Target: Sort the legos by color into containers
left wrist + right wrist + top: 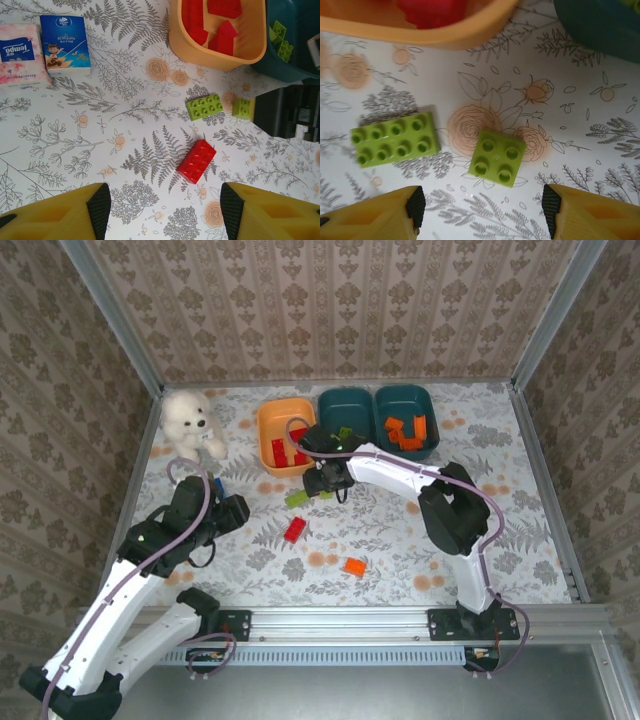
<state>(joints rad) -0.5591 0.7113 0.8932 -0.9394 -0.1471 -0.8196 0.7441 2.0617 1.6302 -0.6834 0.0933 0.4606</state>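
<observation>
The legos left on the table are a long lime brick [395, 138], a square lime brick [496, 157], a red brick [196, 161] and an orange brick [354, 566]. My right gripper [483, 205] hangs open just above the table, with the square lime brick a little ahead of its fingers. My left gripper [165, 210] is open too, the red brick lying ahead of it and slightly right. The orange container [265, 430] holds red bricks. The middle teal container [345, 400] holds lime bricks and the right teal one [395, 400] holds orange bricks.
A white plush toy [190, 425] sits at the back left. Two tissue packets, one blue [65, 44] and one pink [20, 55], lie on the cloth left of the orange container. Metal rails and patterned walls bound the table.
</observation>
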